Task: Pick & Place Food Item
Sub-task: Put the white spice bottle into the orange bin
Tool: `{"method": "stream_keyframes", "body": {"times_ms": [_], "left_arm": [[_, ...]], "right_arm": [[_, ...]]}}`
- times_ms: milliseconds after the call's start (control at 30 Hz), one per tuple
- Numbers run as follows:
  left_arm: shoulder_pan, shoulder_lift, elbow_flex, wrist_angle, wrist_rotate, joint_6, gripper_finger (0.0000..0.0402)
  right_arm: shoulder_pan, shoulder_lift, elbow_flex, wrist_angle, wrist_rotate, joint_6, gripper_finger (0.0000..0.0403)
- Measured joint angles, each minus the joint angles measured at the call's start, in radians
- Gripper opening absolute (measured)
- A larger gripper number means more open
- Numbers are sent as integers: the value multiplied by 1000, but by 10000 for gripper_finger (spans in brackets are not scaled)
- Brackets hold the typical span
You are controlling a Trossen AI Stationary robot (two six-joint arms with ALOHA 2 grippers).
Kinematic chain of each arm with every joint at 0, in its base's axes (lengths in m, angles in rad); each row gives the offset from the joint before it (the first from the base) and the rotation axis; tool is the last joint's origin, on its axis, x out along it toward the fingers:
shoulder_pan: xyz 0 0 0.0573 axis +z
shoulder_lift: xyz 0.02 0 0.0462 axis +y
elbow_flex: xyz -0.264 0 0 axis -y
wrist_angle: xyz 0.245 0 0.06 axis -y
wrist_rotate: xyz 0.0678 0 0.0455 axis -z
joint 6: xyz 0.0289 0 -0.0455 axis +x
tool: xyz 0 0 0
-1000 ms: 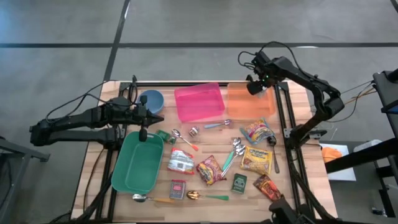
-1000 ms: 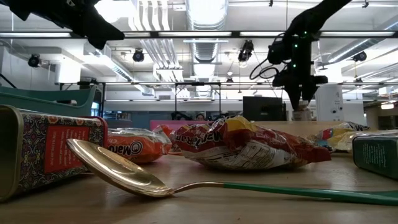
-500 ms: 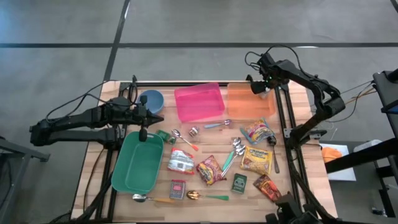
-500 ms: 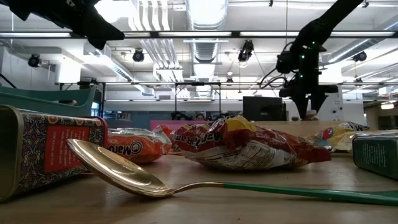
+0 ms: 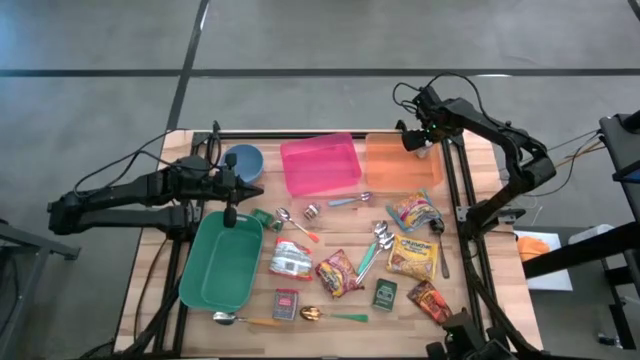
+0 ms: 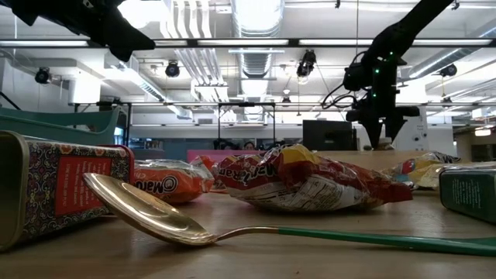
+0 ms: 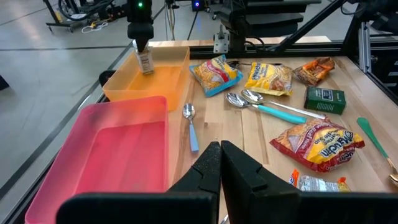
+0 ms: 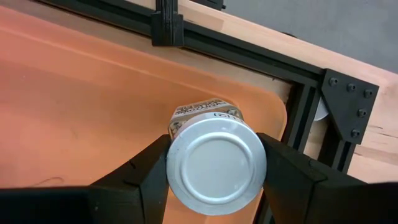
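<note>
Right gripper [image 8: 214, 168]: clamped on a small can [image 8: 216, 165], one finger on each side of its round body, the silver lid facing the wrist camera.
Can: held upright in the orange bin [image 5: 398, 163], at the bin's far corner on the right arm's side; its base is close to the bin floor, though how far off it, if at all, cannot be told.
Why held so: a grip across the can's width keeps it vertical, so it would likely end up on its base once let go.
Orange bin: at the far edge of the table [image 5: 465, 300], touching or just beside the pink bin [image 5: 320, 165]; nothing else shows inside it.
Stage: the carry looks all but done; release appears to be what remains.
Risk: the can is near the bin's wall, so a nudge on release could tip it against the rim.
Left gripper [image 5: 230, 213]: shut and empty, waiting well away from the orange bin, over the far end of the green bin [image 5: 222, 263].
Other food: noodle packets [image 5: 338, 272] and small tins [image 5: 386, 293] lie nearer the front of the table than the orange bin, among spoons [image 5: 350, 200].
</note>
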Motion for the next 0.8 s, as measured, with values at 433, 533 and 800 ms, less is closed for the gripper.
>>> {"method": "stream_keyframes", "body": {"times_ms": [433,533,800], "left_arm": [[0,0,0,0,0,-2,13],[0,0,0,0,0,-2,13],[0,0,0,0,0,-2,13]], "right_arm": [[-1,6,-7,-4,-4,7,291],[-1,5,-8,-3,-4,1,313],[0,5,-8,-6,-3,-7,324]]}}
